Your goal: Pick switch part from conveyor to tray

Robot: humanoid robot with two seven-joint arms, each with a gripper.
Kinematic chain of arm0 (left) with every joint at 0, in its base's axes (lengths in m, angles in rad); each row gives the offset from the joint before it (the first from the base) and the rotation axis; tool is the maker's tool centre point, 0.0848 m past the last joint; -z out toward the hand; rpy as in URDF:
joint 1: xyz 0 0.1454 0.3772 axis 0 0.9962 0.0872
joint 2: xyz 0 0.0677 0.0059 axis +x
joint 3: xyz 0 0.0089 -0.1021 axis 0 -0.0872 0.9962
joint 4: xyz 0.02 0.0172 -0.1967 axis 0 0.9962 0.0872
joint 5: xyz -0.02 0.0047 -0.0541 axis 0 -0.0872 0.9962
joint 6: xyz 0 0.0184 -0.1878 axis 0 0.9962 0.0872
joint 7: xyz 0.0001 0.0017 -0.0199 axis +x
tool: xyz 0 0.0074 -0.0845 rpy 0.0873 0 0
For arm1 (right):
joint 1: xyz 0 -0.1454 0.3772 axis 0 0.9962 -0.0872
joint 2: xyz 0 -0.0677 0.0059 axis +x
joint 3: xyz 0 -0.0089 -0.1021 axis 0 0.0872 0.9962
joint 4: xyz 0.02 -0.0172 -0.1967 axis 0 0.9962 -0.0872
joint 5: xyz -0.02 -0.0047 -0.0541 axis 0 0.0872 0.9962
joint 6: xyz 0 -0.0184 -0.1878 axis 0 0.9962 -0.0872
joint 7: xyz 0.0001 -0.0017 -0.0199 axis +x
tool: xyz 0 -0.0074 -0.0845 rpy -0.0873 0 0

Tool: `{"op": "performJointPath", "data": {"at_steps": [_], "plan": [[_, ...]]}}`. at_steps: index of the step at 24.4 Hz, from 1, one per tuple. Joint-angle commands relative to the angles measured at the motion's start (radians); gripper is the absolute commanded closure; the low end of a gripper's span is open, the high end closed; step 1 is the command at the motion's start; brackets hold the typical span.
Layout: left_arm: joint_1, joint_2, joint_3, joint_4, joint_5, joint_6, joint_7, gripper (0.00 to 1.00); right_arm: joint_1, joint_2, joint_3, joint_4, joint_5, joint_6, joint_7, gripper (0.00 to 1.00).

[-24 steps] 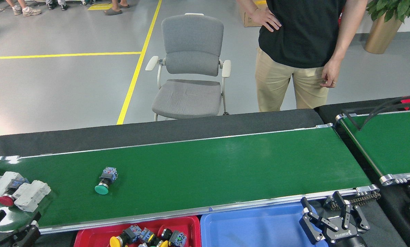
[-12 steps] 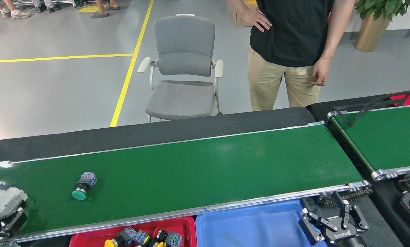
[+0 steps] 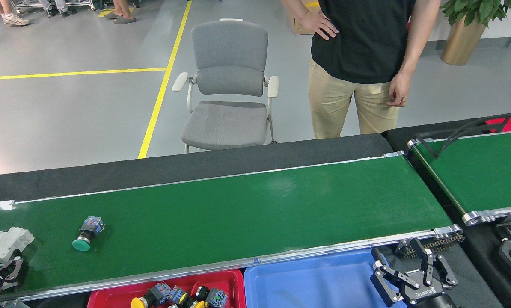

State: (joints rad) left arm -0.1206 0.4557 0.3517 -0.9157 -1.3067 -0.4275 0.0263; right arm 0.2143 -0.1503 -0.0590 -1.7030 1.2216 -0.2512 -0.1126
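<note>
In the head view, the conveyor point(image 3: 247, 205) is a long, glossy dark-green belt with thin silver metal rails along its edges and a roller at its right end. One switch part point(image 3: 86, 233) lies on its side on the belt, near the left end; it has a round flat green cap, a short dark neck and a small blue-grey block behind. The right gripper point(image 3: 414, 276) is black metal with jointed fingers, and its jaws are spread apart with nothing between them; the switch part is far to the left of these jaws and a little farther away on the belt. Directly left of these jaws is a smooth blue plastic tray point(image 3: 315, 282), and beside that a red tray point(image 3: 221, 278) holding several switch parts with yellow and blue pieces. The left gripper point(image 3: 1, 267) is at the lower left edge, dark, with a pale grey blocky part point(image 3: 8, 244) just above it; I cannot tell how its jaws stand. The switch part is to the right of it, near but apart. Behind the belt stand a grey cloth chair point(image 3: 230, 85) and a person point(image 3: 362, 64) in a black shirt. Compared with half a second ago, the switch part has moved a little to the left on the belt, while the right gripper is almost in the same place.
</note>
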Motion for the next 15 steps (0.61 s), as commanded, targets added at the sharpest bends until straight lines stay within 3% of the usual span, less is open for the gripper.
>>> {"op": "performJointPath", "data": {"at_steps": [1, 4, 9, 15], "plan": [[0.009, -0.017, -0.005, -0.075, -0.002, -0.017, -0.003, 0.92, -0.009, -0.002, -0.024, -0.015, -0.005, -0.002, -0.002, 0.0], [0.07, -0.048, -0.025, -0.273, 0.009, -0.036, -0.006, 0.92, -0.009, -0.002, -0.058, -0.015, -0.02, -0.003, -0.001, 0.0], [0.127, -0.164, -0.197, -0.604, 0.017, -0.034, -0.023, 0.91, -0.007, -0.003, -0.111, -0.013, -0.028, -0.005, 0.001, 0.0], [0.153, -0.307, -0.497, -0.778, -0.08, -0.025, -0.098, 0.91, -0.007, -0.005, -0.151, -0.012, -0.047, -0.003, -0.001, 0.0]]}}
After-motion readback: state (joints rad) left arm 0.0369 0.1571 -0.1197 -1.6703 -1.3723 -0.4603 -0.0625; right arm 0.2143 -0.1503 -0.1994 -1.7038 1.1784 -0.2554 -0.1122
